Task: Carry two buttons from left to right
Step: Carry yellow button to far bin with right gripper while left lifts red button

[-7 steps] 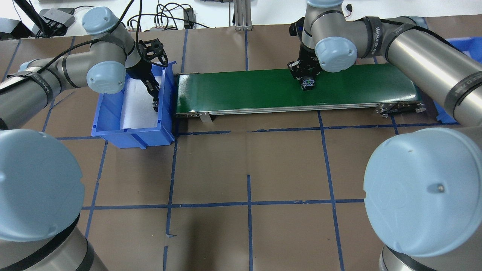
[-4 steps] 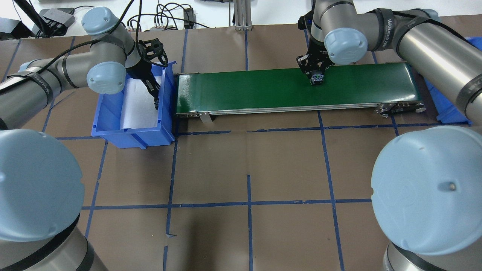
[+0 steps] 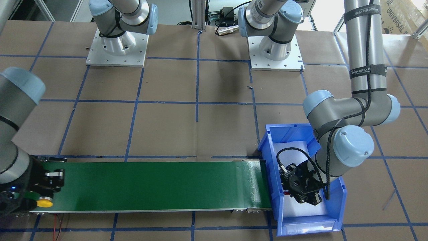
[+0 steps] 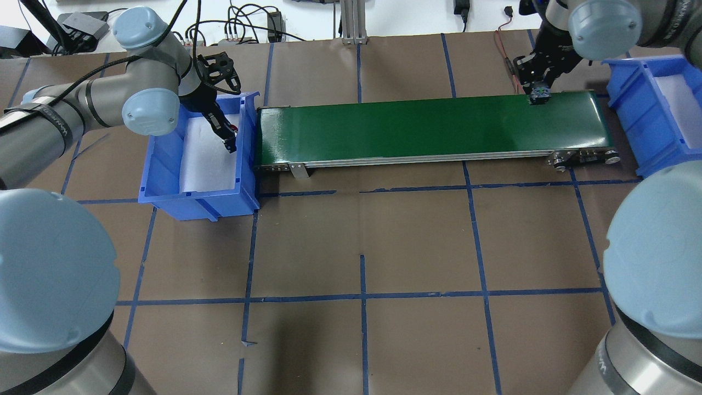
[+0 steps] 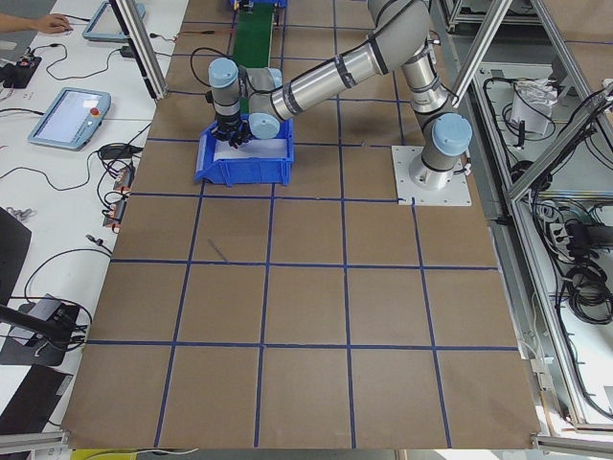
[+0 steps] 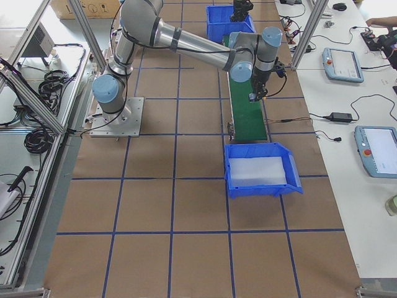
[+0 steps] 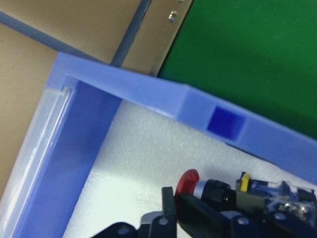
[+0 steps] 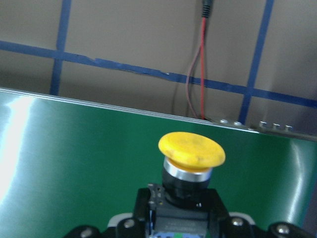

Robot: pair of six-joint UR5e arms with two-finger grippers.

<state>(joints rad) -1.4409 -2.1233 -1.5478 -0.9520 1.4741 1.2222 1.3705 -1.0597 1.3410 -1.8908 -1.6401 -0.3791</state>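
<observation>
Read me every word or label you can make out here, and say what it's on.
"WANJEED": on the black strap around the left arm.
"UNIVERSAL": on the cardboard box in the front-facing view's top right corner; further print is cut off.
Tablets: screen text too small to read.
On the yellow button and red button: nothing readable.

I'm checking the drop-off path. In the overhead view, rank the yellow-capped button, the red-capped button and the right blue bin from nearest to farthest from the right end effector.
1. yellow-capped button: held in the right end effector itself.
2. right blue bin: just right of it, past the belt's end.
3. red-capped button: far left, at the left blue bin.
</observation>
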